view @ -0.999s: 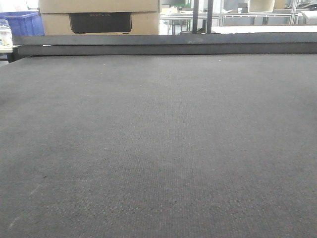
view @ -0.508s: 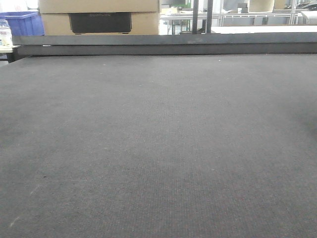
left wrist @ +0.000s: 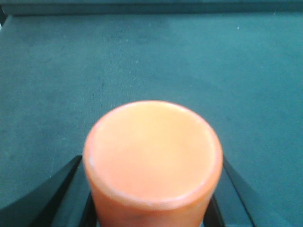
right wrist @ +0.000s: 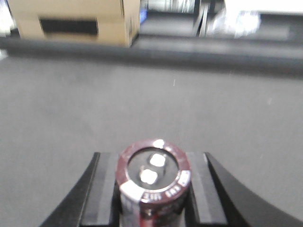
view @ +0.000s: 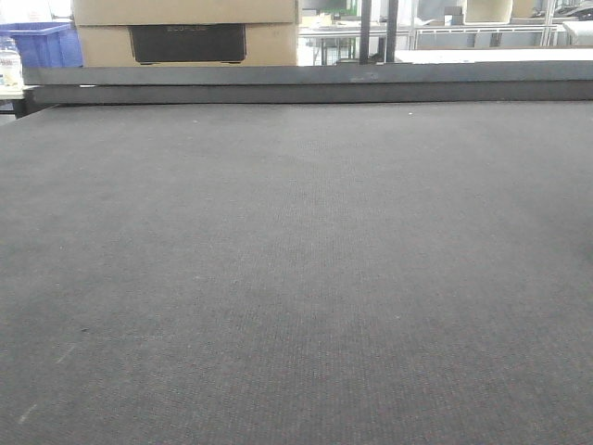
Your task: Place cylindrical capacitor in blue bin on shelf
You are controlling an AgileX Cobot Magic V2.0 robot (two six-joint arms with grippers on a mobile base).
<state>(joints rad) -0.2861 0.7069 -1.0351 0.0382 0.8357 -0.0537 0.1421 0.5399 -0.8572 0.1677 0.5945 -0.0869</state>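
Note:
In the right wrist view the cylindrical capacitor point(right wrist: 152, 177), dark maroon with two silver terminals on its top face, stands upright between the black fingers point(right wrist: 102, 189). My right gripper point(right wrist: 152, 191) is shut on it above the grey mat. My left gripper point(left wrist: 152, 201) is shut on a plain orange cylinder point(left wrist: 152, 151) that fills the lower half of the left wrist view. A blue bin point(view: 39, 42) shows at the far left beyond the table. Metal rack rails, apparently the shelf point(view: 463, 35), lie far back on the right. Neither gripper appears in the front view.
A wide dark grey mat point(view: 296, 260) covers the table, ending in a raised dark rail point(view: 306, 83) at the far edge. Behind it stands a cardboard box point(view: 185, 32) with a black panel. A clear bottle point(view: 9, 63) is at the far left.

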